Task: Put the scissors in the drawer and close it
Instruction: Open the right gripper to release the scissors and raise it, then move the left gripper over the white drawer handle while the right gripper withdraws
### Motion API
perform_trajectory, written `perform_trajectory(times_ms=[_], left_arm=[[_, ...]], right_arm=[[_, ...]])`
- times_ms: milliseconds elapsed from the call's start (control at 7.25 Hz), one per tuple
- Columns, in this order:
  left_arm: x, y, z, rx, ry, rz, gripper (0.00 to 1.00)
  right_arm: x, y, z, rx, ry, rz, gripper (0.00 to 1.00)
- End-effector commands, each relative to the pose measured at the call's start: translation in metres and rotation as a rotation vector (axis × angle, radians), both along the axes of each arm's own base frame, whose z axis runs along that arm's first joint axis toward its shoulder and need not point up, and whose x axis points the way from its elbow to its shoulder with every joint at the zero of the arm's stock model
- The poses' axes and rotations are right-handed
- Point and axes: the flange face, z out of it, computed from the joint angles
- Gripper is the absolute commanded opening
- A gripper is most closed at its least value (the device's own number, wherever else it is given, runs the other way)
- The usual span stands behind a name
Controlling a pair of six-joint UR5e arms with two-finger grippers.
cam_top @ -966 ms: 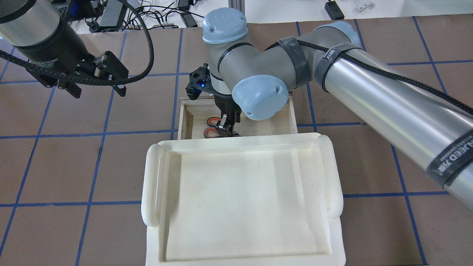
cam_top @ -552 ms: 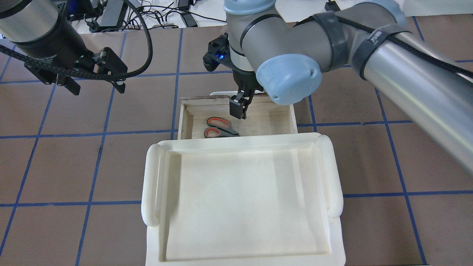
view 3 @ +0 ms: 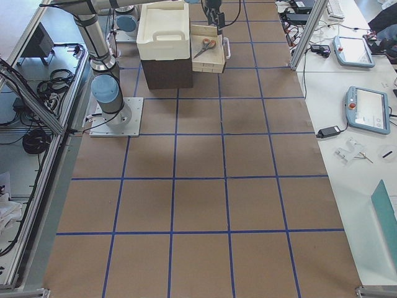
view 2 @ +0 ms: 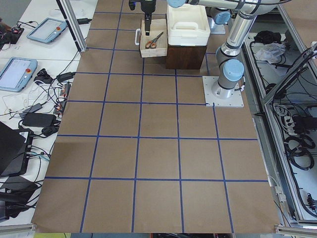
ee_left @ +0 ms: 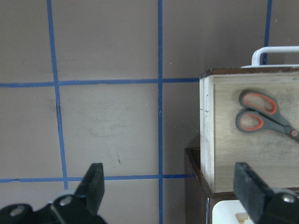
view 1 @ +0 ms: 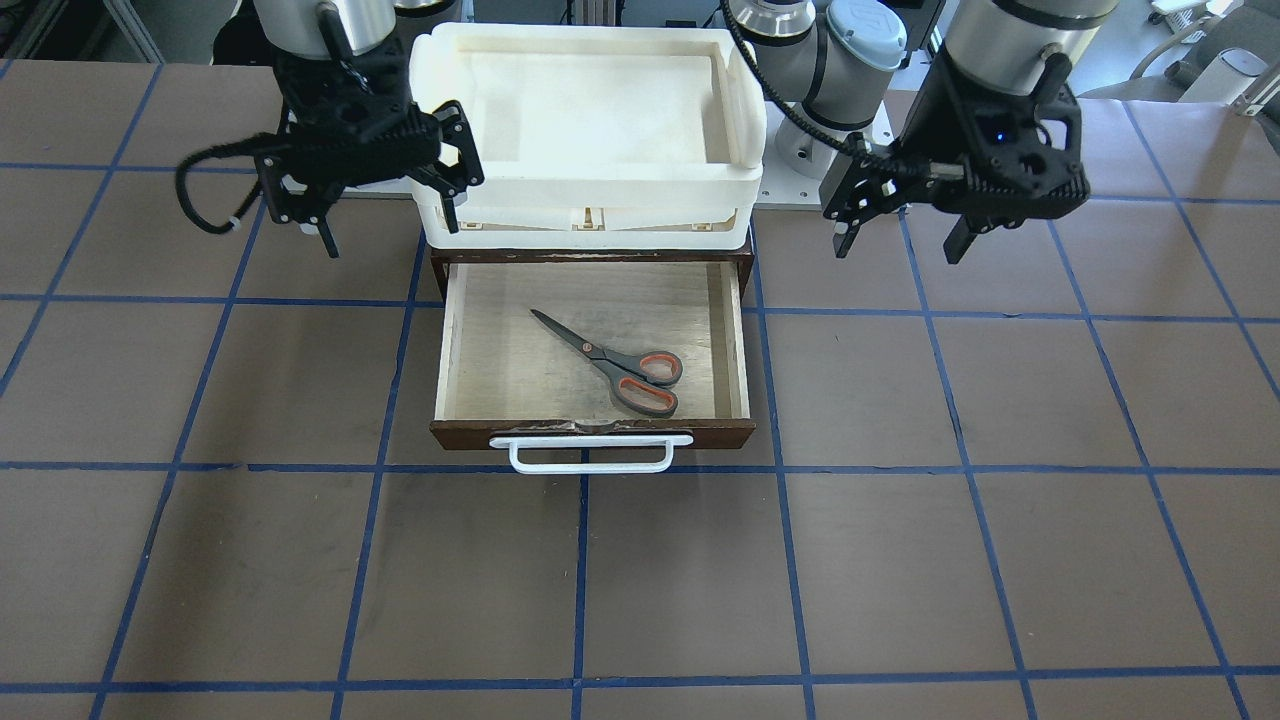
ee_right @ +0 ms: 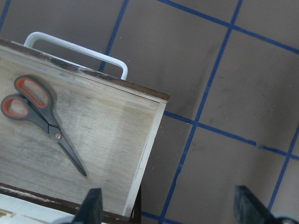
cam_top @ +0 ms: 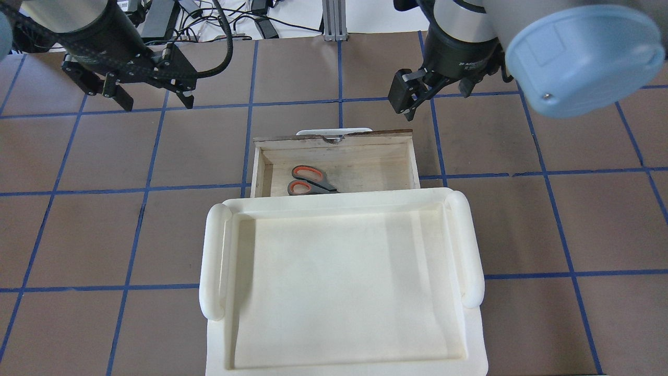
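The scissors (view 1: pixel 620 365), grey handles lined orange-red, lie flat inside the open drawer (view 1: pixel 590 432), which has a white bar handle (view 1: pixel 590 455). They also show in the overhead view (cam_top: pixel 308 180), the left wrist view (ee_left: pixel 259 114) and the right wrist view (ee_right: pixel 39 112). My right gripper (cam_top: pixel 412 99) is open and empty, raised beyond the drawer's front right corner (ee_right: pixel 145 149). My left gripper (cam_top: pixel 155 100) is open and empty, raised over the table to the drawer's left. Both also show in the front-facing view: the right gripper (view 1: pixel 388 225) and the left gripper (view 1: pixel 897 240).
A white plastic tray (cam_top: pixel 214 261) sits on top of the dark brown cabinet (view 2: pixel 185 55) that holds the drawer. The table is brown with blue tape lines. Cables and devices lie past the table's far edge (cam_top: pixel 209 21).
My right gripper let go of the scissors in the drawer, rose and moved away to the right beyond the drawer front. My left gripper shifted slightly farther away.
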Motion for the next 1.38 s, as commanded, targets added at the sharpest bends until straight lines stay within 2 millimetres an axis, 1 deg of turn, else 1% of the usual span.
perform_trajectory(times_ms=[0, 138, 276, 414, 552, 690, 828, 966, 1241], left_arm=[[-0.052, -0.049, -0.022, 0.002, -0.035, -0.024, 1.00], [-0.081, -0.064, -0.043, 0.016, -0.011, -0.022, 1.00], [-0.108, -0.084, -0.073, 0.005, 0.042, 0.003, 1.00], [-0.115, -0.101, -0.109, 0.042, 0.045, 0.000, 1.00], [-0.137, -0.109, -0.132, 0.057, 0.079, -0.011, 1.00], [-0.158, -0.117, -0.142, 0.042, 0.090, 0.021, 1.00], [-0.163, -0.127, -0.153, 0.048, 0.095, 0.024, 1.00], [-0.169, -0.134, -0.172, 0.069, 0.107, 0.027, 1.00], [-0.173, -0.142, -0.199, 0.090, 0.094, 0.029, 1.00]], right_arm=[[-0.017, 0.009, 0.014, -0.022, 0.021, -0.173, 1.00], [-0.028, 0.006, 0.011, -0.026, 0.068, -0.209, 1.00], [-0.054, -0.001, 0.010, -0.032, 0.134, -0.256, 1.00], [-0.088, -0.009, 0.007, 0.009, 0.141, -0.318, 1.00], [-0.113, -0.013, 0.005, 0.029, 0.142, -0.363, 1.00], [-0.121, -0.015, 0.005, 0.028, 0.141, -0.369, 1.00], [-0.121, -0.017, 0.003, 0.025, 0.141, -0.368, 1.00], [-0.122, -0.021, 0.002, 0.001, 0.139, -0.370, 1.00], [-0.120, -0.017, -0.002, 0.006, 0.137, -0.378, 1.00]])
